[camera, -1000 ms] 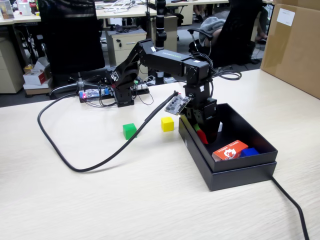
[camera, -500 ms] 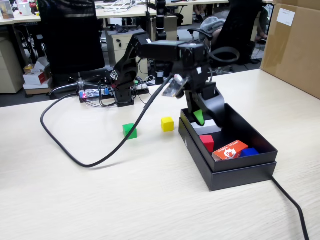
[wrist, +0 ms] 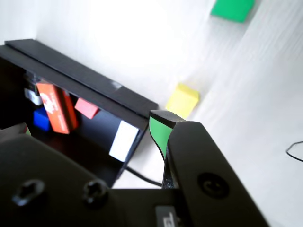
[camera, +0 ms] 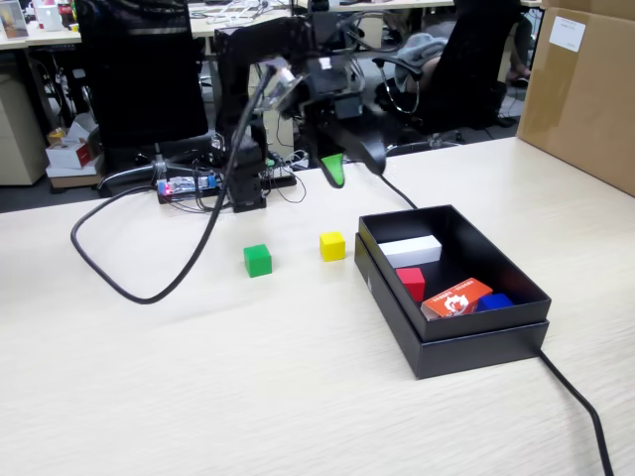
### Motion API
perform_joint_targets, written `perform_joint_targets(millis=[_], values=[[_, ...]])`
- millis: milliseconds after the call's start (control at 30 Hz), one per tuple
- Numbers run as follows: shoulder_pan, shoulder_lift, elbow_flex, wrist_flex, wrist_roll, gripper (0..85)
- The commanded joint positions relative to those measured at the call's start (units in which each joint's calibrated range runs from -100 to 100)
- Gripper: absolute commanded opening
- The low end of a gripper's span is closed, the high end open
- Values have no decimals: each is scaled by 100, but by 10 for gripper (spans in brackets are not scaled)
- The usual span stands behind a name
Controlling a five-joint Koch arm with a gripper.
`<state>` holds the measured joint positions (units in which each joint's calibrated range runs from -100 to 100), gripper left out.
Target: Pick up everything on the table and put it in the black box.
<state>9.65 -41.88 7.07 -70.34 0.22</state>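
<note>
The green cube (camera: pixel 257 260) and the yellow cube (camera: pixel 332 246) sit on the beige table (camera: pixel 298 387), left of the black box (camera: pixel 476 335). The red cube (camera: pixel 411 283) lies inside the box. My gripper (camera: pixel 357 171) hangs in the air above the table, behind the box's far left corner. It is open and empty, its jaws with green pads spread wide. In the wrist view the gripper (wrist: pixel 90 126) looks down on the box (wrist: pixel 85 75), with the red cube (wrist: pixel 86 108) inside it. The yellow cube (wrist: pixel 182 100) and green cube (wrist: pixel 233 8) lie beyond.
The box also holds a white block (camera: pixel 410 250), an orange-red packet (camera: pixel 456 297) and a blue piece (camera: pixel 494 300). A thick black cable (camera: pixel 129 283) loops over the table's left side; another (camera: pixel 575 397) runs from the box's front right. A brown carton (camera: pixel 585 89) stands far right.
</note>
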Motion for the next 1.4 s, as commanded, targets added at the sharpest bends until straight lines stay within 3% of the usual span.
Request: perform_joint_targets(millis=[0,333,633,1367], values=[[-205,-844,-445,32,-151,505],[-821,-1200,-2548,101,-342,513],[-1245,-546,-3672,1121,-547,513],[-1402,820,-3690,1907,-591,472]])
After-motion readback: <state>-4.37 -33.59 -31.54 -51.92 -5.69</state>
